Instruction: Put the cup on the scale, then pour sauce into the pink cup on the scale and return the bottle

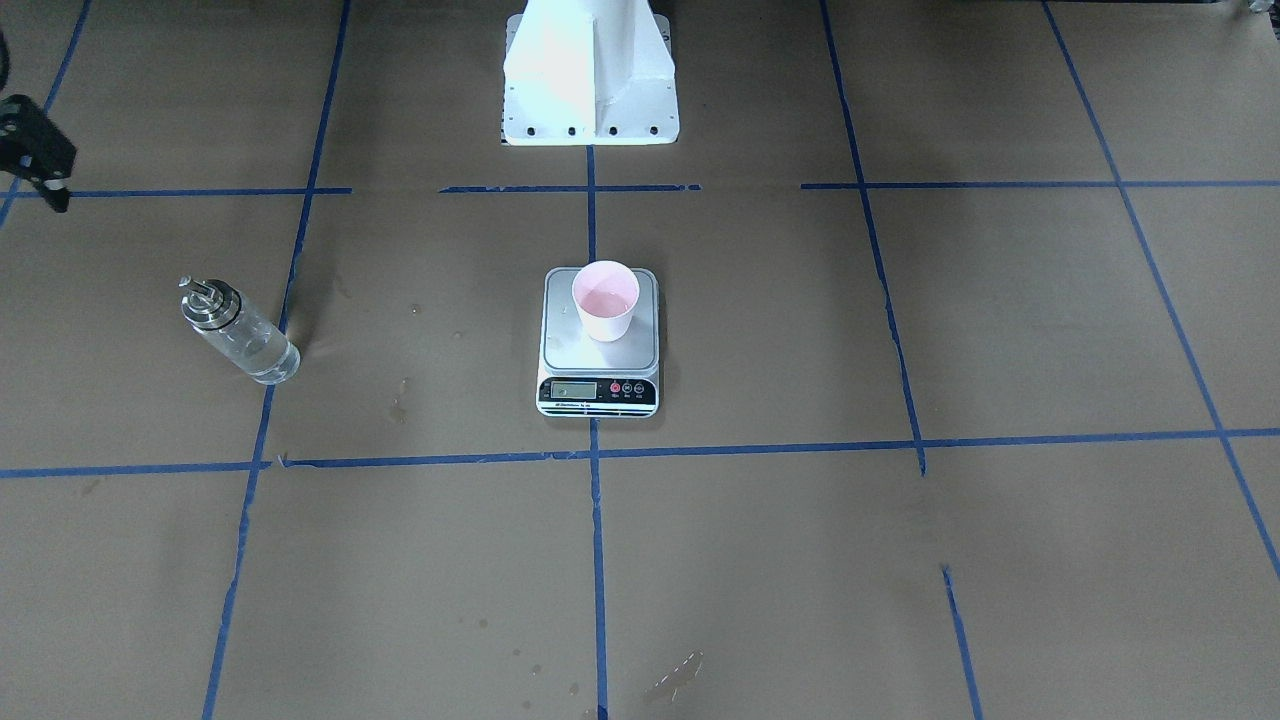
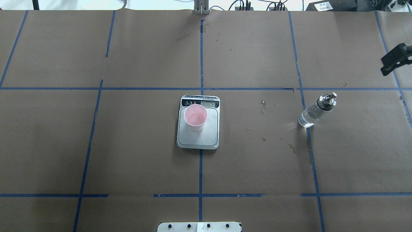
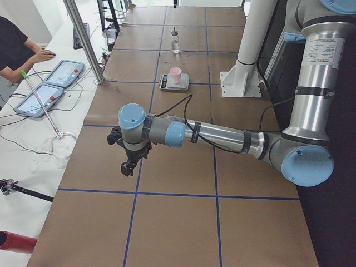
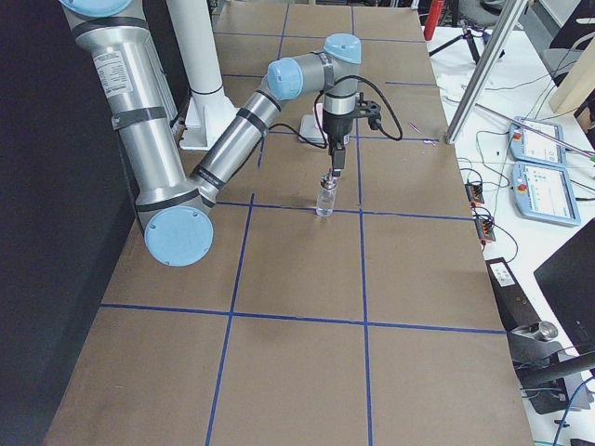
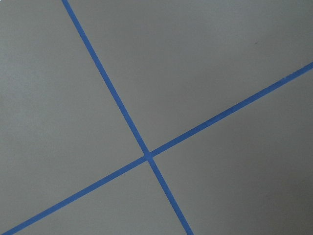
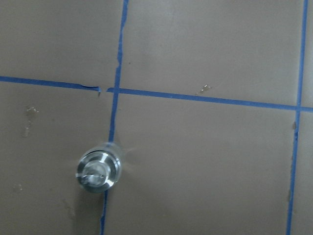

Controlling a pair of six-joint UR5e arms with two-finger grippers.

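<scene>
The cup stands upright on the scale, on the half of the steel platform nearest the display and slightly toward the robot's left, with its pink inside facing up. The scale sits at the middle of the table, over a line of blue tape and in front of the robot's white base. The bottle stands upright on the brown paper well to the robot's right of the scale, on another tape line, with its silver cap on top. The sauce inside is clear and hard to tell from the glass. The right gripper hangs in the air near the bottle and is apart from it. The right wrist view looks straight down on the cap, and no fingers show there. No view shows whether its jaws are wide or narrow. The left gripper hovers over bare paper near the table's left end, far from the scale and pointing down. It shows only in the side view, so its jaws cannot be judged. The left wrist view shows only a tape crossing. A few small stains mark the paper between scale and bottle. A person sits at a side bench with a hand beside a tablet.
</scene>
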